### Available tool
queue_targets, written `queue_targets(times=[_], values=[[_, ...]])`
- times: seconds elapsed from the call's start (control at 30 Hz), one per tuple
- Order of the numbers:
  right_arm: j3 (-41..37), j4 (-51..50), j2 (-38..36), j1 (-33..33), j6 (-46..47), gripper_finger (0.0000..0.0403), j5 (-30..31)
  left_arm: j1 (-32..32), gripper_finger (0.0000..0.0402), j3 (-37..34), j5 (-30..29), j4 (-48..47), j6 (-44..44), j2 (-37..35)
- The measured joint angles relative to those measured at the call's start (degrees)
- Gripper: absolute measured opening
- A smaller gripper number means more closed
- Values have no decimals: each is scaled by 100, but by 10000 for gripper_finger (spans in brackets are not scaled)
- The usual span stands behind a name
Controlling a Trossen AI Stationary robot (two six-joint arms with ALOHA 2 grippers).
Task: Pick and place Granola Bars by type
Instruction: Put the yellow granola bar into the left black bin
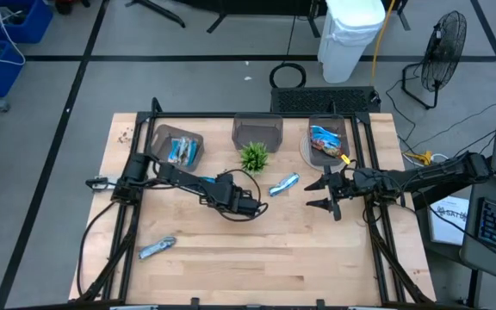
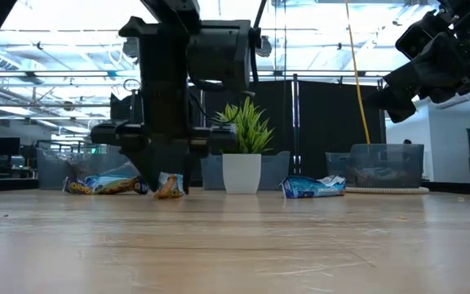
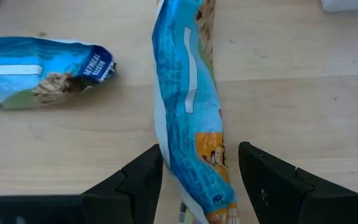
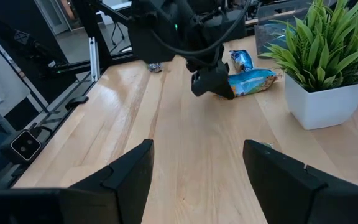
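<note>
A blue-and-white granola bar [image 3: 188,93] lies flat on the wooden table, lengthwise between the fingers of my left gripper [image 3: 199,155]. That gripper points steeply down, open, low over the table's middle [image 1: 252,207], with one finger on each side of the bar's orange-marked end. A second blue bar [image 3: 42,71] lies close beside it. Another blue bar [image 1: 284,184] lies right of the small green plant [image 1: 253,157], and a silvery-blue one [image 1: 158,248] lies near the front left. My right gripper [image 1: 321,191] waits open at the table's right, holding nothing.
Three clear bins stand along the far edge. The left one [image 1: 179,148] holds blue bars, the middle one [image 1: 257,131] shows no bars, and the right one [image 1: 327,142] holds blue and tan bars. The potted plant stands just beyond my left gripper. Bare wood lies along the front.
</note>
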Motion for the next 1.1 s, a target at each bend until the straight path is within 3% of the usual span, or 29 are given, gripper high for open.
queue_targets(times=[0.33,0.6,0.7,1.1], values=[[1,-8,5,0,-2,238,-2,-34,203,7,145,98,1,131],[1,-8,5,0,-1,238,-1,-41,84,5,270,40,40,131],[1,-6,3,-1,0,238,-2,-70,57,5,268,39,38,131],[1,-2,5,-2,-2,238,0,-413,40,1,532,-488,-172,-316]])
